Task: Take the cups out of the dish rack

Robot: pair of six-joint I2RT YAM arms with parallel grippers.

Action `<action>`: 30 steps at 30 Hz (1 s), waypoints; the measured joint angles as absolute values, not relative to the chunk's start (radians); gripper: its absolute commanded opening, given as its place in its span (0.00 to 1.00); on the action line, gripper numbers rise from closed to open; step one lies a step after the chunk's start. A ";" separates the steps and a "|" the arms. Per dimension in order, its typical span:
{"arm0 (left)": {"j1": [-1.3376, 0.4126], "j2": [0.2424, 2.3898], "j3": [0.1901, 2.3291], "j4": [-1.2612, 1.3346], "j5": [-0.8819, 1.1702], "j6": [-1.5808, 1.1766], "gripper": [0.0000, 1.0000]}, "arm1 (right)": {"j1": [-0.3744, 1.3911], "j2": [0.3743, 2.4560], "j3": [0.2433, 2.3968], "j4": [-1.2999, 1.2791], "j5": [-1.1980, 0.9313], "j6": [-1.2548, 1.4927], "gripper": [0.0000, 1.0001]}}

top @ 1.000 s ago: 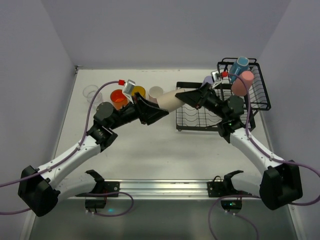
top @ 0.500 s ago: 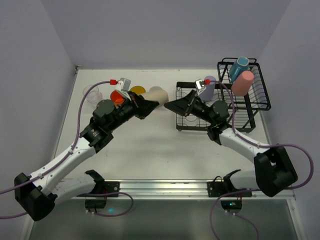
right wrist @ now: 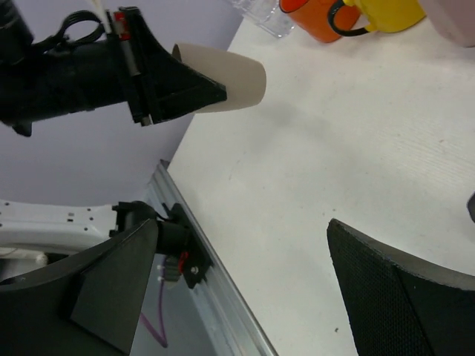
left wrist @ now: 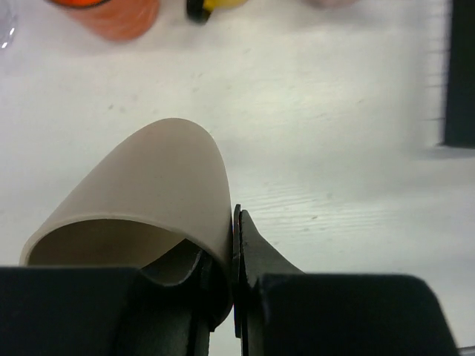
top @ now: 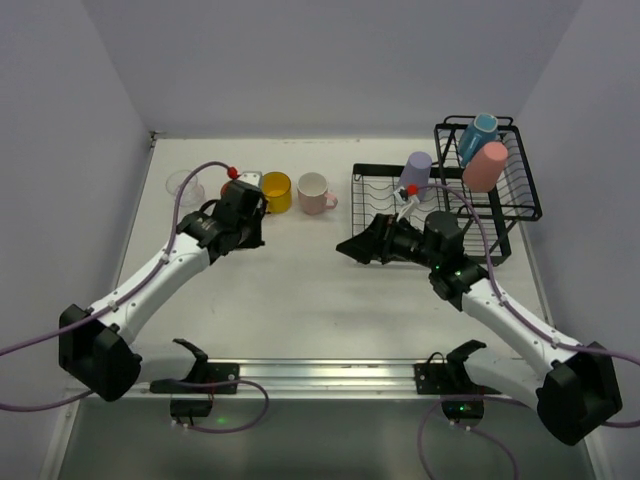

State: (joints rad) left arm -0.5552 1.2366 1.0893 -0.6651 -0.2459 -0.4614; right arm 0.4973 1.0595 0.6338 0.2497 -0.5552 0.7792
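Tumbler (left wrist: pixel 141 193) wall pinched in left jaws; unseen from overhead.

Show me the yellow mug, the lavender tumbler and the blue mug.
yellow mug (top: pixel 276 191), top external view, its open top
lavender tumbler (top: pixel 417 170), top external view, its side
blue mug (top: pixel 478 137), top external view, its side

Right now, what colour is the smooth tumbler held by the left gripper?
Plain beige tumbler, no pattern; clearest in the left wrist view.

- 4 mugs: orange mug (right wrist: pixel 315 18), yellow mug (top: pixel 275 191), pale pink mug (top: pixel 315 192), blue mug (top: pixel 480 130)
- 3 tumblers: lavender tumbler (top: pixel 416 168), salmon-pink tumbler (top: pixel 486 165), beige tumbler (left wrist: pixel 148 193)
- 1 clear glass (top: pixel 184 186)
- 1 dish rack (top: pixel 520 190)
- 2 arms: left arm (top: pixel 150 285), right arm (top: pixel 500 300)
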 measured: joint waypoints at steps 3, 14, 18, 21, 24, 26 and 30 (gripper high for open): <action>-0.484 1.304 1.090 -0.734 -0.233 -0.435 0.00 | 0.498 1.002 0.634 0.173 -0.525 0.718 0.99; -0.334 1.514 1.104 -0.756 -0.129 -0.364 0.05 | 0.499 0.949 0.633 0.084 -0.463 0.636 0.99; -0.316 1.556 1.104 -0.755 -0.108 -0.347 0.18 | 0.499 0.949 0.633 0.072 -0.457 0.627 0.99; -0.308 1.562 1.104 -0.755 -0.109 -0.337 0.29 | 0.499 0.949 0.633 0.067 -0.454 0.625 0.99; -0.306 1.562 1.104 -0.753 -0.120 -0.326 0.42 | 0.499 0.949 0.633 0.067 -0.449 0.624 0.99; -0.306 1.562 1.104 -0.753 -0.131 -0.321 0.51 | 0.499 0.949 0.633 0.066 -0.441 0.624 0.99; -0.306 1.557 1.104 -0.754 -0.157 -0.311 0.93 | 0.499 0.945 0.633 0.064 -0.431 0.618 0.99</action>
